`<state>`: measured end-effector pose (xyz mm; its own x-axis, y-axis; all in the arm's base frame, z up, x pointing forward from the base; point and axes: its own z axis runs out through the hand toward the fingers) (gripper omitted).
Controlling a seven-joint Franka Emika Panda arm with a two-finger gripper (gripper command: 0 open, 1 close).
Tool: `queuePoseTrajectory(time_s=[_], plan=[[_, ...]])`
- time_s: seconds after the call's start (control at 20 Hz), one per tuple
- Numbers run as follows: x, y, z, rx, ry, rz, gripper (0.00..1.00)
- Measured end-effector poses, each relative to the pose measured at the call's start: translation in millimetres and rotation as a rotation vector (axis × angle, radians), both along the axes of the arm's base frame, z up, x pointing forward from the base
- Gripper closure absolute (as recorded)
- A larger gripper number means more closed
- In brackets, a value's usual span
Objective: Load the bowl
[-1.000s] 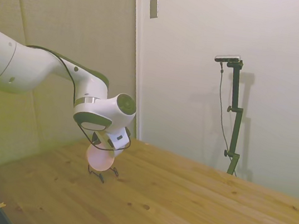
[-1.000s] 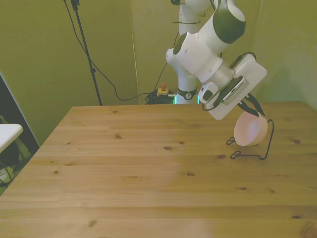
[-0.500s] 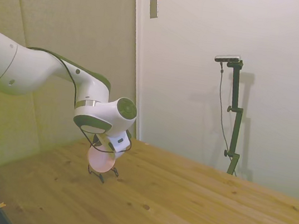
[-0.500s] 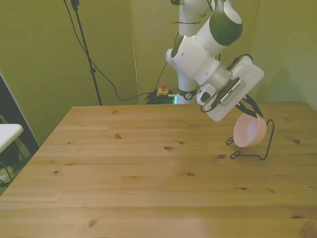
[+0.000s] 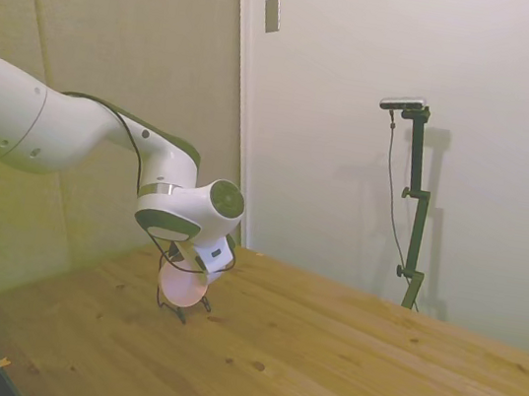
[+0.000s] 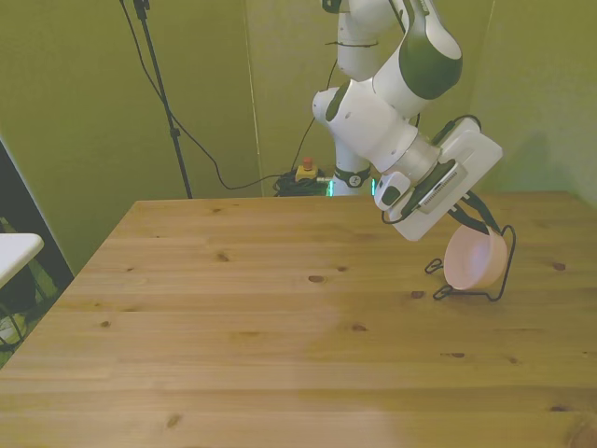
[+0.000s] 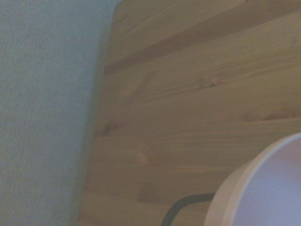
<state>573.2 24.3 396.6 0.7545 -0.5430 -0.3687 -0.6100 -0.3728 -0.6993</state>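
Since a moment ago, the bowl (image 6: 471, 259) has been brought lower, down into the black wire rack (image 6: 500, 266). The gripper (image 6: 475, 217) is closed on the bowl's top rim. The bowl is held on its edge, tipped up, inside the rack's tall loop. In the wrist view, a dark wire is seen just beside the bowl. The table (image 6: 233, 336) is under the rack. The loading looks nearly done; the bowl is not let go yet.
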Motion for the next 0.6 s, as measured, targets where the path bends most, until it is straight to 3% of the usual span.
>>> queuePoseTrajectory(time_s=[0.25,0.3,0.6], plan=[[2.2,1.8,-8.2,0.001,0.013,0.003,1.0],[2.2,2.2,-8.4,0.001,0.013,0.003,0.0],[2.8,2.3,-7.8,0.001,0.012,0.004,0.0]])
